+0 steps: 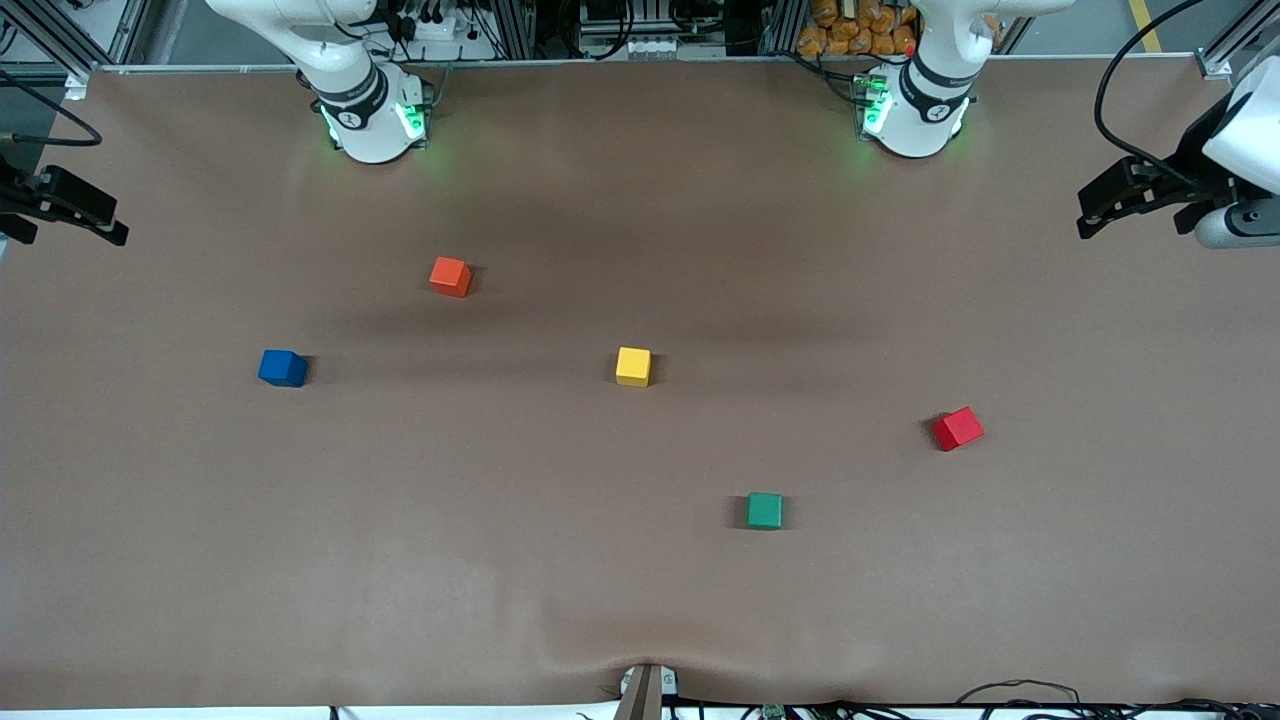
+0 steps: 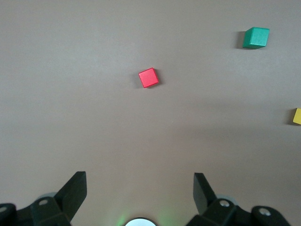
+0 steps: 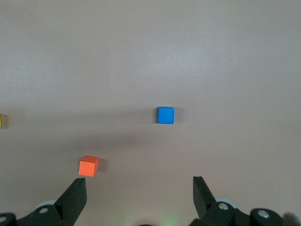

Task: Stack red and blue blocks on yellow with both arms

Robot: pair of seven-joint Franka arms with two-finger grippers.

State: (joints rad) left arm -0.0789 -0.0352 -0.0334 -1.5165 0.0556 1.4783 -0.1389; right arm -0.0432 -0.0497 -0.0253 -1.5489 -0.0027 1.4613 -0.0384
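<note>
Brown table (image 1: 640, 560) carries every block, none stacked. Left gripper (image 2: 140, 188) — fingers spread wide, empty — hangs high over the table's left-arm end, red block (image 2: 148, 77) ahead of its fingertips. Right gripper (image 3: 139, 190), likewise wide and empty, has blue block (image 3: 165, 115) ahead of its fingertips. Yellow block (image 1: 633, 366) sits mid-table, well apart from both.

Robotics lab: brown-covered table (image 1: 640, 600), aluminium framing (image 1: 60, 40), cables (image 1: 1120, 90), bolted arm bases (image 1: 375, 125).
</note>
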